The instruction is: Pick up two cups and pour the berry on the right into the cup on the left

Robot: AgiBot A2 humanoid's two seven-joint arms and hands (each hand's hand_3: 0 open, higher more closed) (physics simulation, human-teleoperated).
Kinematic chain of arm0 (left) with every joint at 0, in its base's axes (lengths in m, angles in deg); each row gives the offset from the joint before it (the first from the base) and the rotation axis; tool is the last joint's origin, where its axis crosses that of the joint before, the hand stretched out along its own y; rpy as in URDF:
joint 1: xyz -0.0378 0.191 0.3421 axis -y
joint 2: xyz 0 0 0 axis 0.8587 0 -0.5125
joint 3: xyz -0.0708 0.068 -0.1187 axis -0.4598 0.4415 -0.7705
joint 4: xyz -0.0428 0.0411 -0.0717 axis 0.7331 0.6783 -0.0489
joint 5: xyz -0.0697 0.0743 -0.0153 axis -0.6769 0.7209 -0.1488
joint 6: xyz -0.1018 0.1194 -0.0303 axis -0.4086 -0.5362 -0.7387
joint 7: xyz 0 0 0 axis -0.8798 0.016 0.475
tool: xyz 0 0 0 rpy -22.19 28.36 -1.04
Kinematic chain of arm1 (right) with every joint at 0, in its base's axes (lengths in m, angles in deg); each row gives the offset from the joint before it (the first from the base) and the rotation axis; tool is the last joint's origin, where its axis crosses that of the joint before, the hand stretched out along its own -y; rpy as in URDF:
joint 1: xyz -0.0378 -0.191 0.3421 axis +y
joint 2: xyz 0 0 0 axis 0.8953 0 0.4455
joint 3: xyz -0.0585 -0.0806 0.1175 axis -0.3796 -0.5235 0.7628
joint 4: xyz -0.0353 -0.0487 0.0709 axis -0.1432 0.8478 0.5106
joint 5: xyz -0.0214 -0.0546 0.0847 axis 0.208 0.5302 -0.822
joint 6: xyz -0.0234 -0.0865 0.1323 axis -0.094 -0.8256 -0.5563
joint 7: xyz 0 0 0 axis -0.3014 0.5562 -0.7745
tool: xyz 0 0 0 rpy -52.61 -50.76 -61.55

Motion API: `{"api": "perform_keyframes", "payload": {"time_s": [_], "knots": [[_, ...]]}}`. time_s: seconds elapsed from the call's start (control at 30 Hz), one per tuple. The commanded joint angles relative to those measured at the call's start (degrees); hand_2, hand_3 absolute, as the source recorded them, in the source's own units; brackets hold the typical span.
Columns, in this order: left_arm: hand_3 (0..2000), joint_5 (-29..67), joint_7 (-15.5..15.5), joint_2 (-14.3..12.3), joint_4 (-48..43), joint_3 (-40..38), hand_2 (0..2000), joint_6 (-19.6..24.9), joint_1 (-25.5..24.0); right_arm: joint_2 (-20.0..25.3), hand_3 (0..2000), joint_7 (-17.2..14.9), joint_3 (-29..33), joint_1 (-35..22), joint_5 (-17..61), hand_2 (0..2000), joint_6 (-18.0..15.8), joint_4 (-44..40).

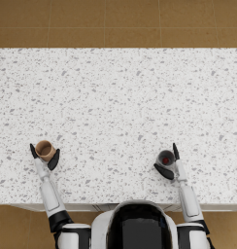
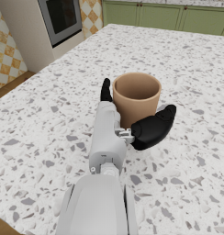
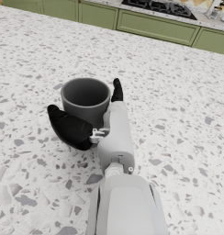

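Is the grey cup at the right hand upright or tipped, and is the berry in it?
Upright. The grey cup stands on the counter, mouth up, and the head view shows the red berry inside.

head view: high above, looking steeply down on the counter (image 1: pixel 120 97), far off, both arms at bottom edge
left wrist view: close, along left forearm, faces tan cup (image 2: pixel 136 97), oven (image 2: pixel 63 18) beyond
right wrist view: close, along right forearm, faces grey cup (image 3: pixel 85 98), cabinets (image 3: pixel 155 25) beyond
shared: head and each wrist view share that arm's cup and counter
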Motion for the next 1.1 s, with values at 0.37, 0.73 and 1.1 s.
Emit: {"api": "perform_keyframes", "payload": {"time_s": [0.37,0.73,1.1], "knots": [[980,0.09,-0.41,1.54,8.09,3.18,2000,1.49,5.64,2.29,653,0.01,0.83,-2.73,-0.01,2000,-3.62,-1.99],[1280,0.01,-0.26,-0.6,-18.6,9.8,2000,4.44,0.02,4.56,1280,0.33,2.35,-5.64,0.01,2000,-8.25,6.18],[1280,0.01,-0.32,-2.19,-27.04,28.24,2000,2.72,3.37,11.85,1280,0.28,-1.55,-21.27,-0.01,2000,-4.84,2.48]]}}
